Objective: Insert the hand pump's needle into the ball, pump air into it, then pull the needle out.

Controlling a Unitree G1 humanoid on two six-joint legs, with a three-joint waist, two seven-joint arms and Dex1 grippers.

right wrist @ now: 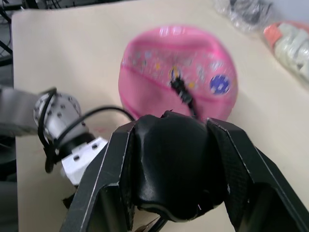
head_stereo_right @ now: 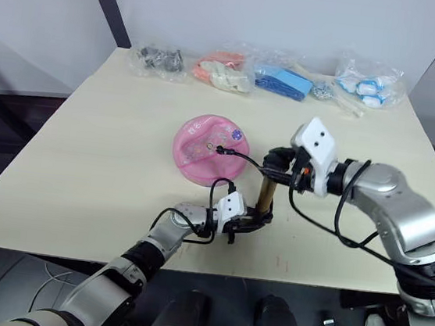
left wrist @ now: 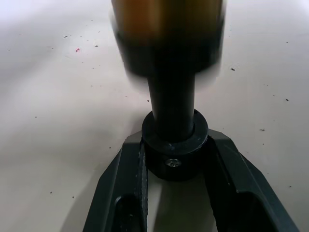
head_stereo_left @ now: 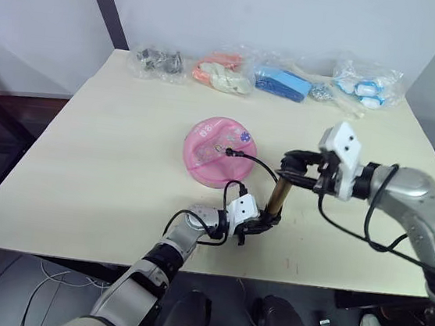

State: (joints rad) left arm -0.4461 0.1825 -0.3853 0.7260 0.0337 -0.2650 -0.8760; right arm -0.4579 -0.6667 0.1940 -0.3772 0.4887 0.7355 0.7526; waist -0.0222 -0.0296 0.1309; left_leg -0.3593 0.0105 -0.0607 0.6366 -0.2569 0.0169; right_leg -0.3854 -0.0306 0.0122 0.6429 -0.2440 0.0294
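— Pale table (head_stereo_left: pixel 85 156), grey wall behind, a row of bagged items (head_stereo_left: pixel 266 78) along the far edge. Where's the pump?

— Standing upright near the front edge, about midway along. That's the hand pump (head_stereo_left: pixel 277 195): gold barrel vertical, foot on the table. The left gripper (left wrist: pixel 175 162) has its two fingers clamped on the black collar at the base.

— And the handle?

— The right gripper (right wrist: pixel 175 159) has the black T-handle squeezed between its fingers at the top.

— Is the needle in?

— Looks so. The hose runs from the pump to the ball (head_stereo_left: pixel 220 151), which lies just beyond the pump towards the far edge, still caved in like a bowl. The needle (right wrist: pixel 179 87) sits at the valve on its upper face.

— So what decides the next stroke?

— I'd say the barrel's axis: the right arm must drive straight along it while the left holds the base.
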